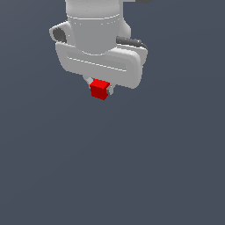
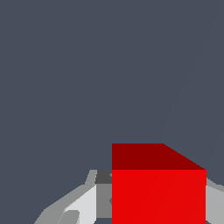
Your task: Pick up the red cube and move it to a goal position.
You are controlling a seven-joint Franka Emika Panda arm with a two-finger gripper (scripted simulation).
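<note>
Right now the white gripper [image 1: 100, 87] is sitting in the upper middle of the exterior view, with its broad pale body filling the space above it and running off the top edge of the frame. Its two short grey fingers [image 1: 89, 82] are poking out from under that body, and they are pressing in on the red cube [image 1: 99, 89] from either side, so the gripper is clamping the cube between them. The cube is showing a bright red upper face and darker red sides, and it is looking much smaller than the body above it. It is hanging just below the gripper body, slightly towards the exterior view's left of the frame's centre line.

Everything around the gripper and cube is appearing as a flat dark blue-grey background [image 1: 132, 176], so I cannot tell whether the cube is touching any surface.

In the wrist view the red cube [image 2: 158, 197] is filling the lower right part of the picture, with a bright front face and a darker face above it. One pale grey finger [image 2: 85, 203] is lying against the cube's side, touching it, while a sliver of the other is peeking out at the cube's far side by the frame edge.
</note>
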